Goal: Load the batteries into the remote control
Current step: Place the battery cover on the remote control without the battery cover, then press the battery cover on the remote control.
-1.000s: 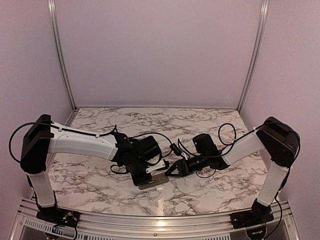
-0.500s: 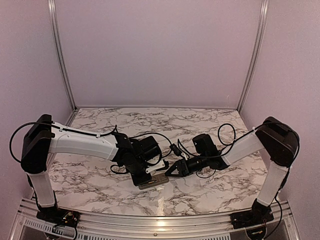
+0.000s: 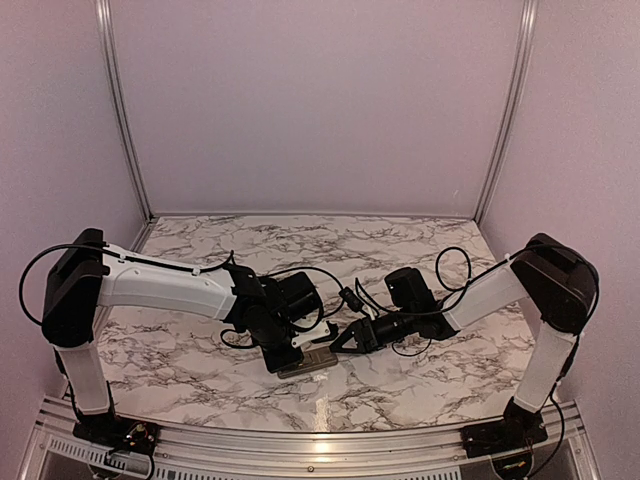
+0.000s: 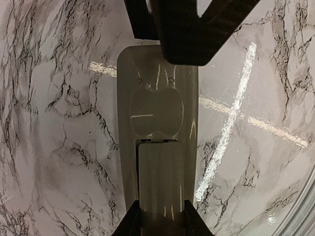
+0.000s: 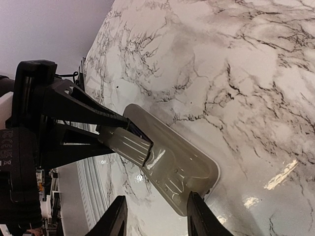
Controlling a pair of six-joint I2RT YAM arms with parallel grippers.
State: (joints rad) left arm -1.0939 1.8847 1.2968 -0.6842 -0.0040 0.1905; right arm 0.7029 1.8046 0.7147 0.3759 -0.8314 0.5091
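Note:
The remote control (image 3: 310, 362) lies back side up on the marble, its greyish back (image 4: 157, 108) running down the middle of the left wrist view. My left gripper (image 4: 160, 216) is shut on the battery cover (image 4: 160, 182), one finger on each long edge. In the right wrist view the cover (image 5: 125, 142) is tilted up off the remote (image 5: 177, 167). My right gripper (image 5: 157, 216) stands open at the remote's other end, one fingertip (image 5: 197, 211) against its corner, the other clear of it. That gripper also shows at the top of the left wrist view (image 4: 197, 29). The batteries are out of view.
Black cables (image 3: 350, 295) loop over the marble table (image 3: 400, 250) behind both grippers. A metal rail (image 3: 320, 440) runs along the near edge and pale walls close off the back and sides.

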